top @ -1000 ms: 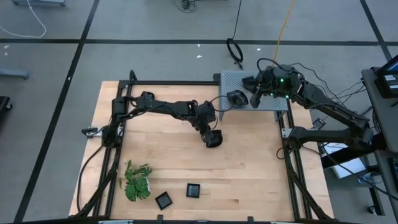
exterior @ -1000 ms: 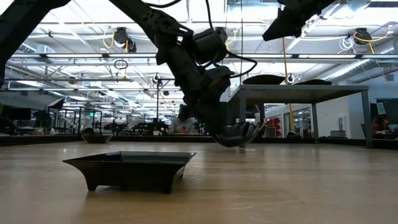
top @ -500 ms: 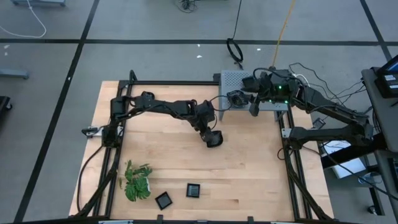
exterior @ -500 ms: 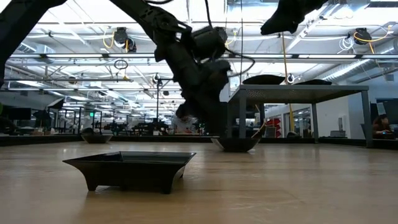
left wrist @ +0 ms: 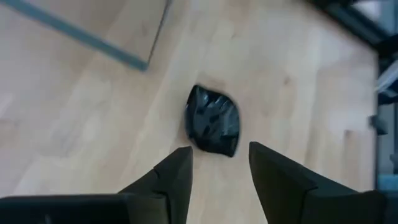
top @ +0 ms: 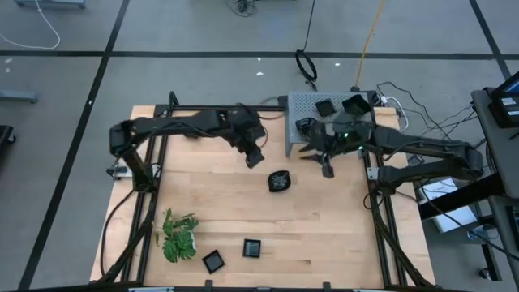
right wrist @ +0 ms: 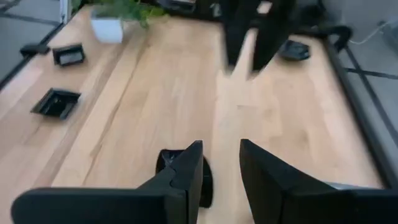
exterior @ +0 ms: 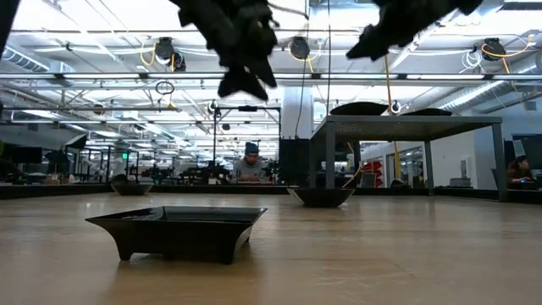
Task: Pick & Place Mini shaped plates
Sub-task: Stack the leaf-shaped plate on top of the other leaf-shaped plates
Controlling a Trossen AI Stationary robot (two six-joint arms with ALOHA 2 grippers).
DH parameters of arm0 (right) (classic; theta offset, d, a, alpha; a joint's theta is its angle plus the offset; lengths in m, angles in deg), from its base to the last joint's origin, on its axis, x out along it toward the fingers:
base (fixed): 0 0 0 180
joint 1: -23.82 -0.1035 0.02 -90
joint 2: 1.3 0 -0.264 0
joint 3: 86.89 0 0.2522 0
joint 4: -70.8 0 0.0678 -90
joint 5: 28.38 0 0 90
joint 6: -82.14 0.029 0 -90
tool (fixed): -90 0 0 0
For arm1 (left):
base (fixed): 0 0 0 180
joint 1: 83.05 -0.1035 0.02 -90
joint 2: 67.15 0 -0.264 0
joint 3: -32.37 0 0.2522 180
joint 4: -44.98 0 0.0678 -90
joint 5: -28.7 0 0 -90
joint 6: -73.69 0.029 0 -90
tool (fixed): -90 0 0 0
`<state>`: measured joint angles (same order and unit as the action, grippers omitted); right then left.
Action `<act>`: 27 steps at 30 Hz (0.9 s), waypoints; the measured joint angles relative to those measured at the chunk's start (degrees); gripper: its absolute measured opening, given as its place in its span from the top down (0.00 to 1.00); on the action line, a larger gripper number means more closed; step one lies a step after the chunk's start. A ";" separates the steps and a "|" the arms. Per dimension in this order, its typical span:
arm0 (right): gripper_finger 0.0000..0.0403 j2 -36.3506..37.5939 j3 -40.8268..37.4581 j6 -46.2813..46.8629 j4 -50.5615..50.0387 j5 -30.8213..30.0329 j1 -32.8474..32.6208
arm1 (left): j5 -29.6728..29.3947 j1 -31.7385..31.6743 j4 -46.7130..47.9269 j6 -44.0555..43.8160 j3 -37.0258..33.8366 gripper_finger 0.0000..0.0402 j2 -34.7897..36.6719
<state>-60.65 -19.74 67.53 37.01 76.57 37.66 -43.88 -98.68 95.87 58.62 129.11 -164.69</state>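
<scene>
One leaf-like plate [top: 280, 181] lay flat on the table [top: 324, 235] between the two grippers, touching neither. We saw the left gripper [top: 255, 157] raised just up and to the left of it, jaws parted and empty; in the left wrist view the plate [left wrist: 213, 120] sat straight ahead of the fingertips. The right gripper [top: 327, 168] hovered near its other side by the grey rack [top: 302, 104], jaws parted a little and empty too. The plate's long axis ran roughly along the left jaws' line of sight. Two square plates [top: 252, 248] lay a short way apart, beside the plant [top: 178, 237].
</scene>
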 joint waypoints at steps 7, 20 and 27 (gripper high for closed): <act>0.75 -6.19 -8.27 1.03 10.46 -3.81 -6.88 | 0.04 -0.11 0.93 3.22 0.00 0.60 9.94; 0.63 -25.97 -8.73 1.01 18.29 -18.52 -19.00 | 0.28 1.74 9.86 0.55 0.00 0.60 24.70; 0.57 -32.05 -8.66 -7.32 24.11 -26.00 -21.99 | 0.04 3.61 10.67 0.88 0.00 0.60 28.52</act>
<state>-92.70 -28.40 60.21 61.11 50.56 15.67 -43.85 -95.07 106.54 59.49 129.11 -136.17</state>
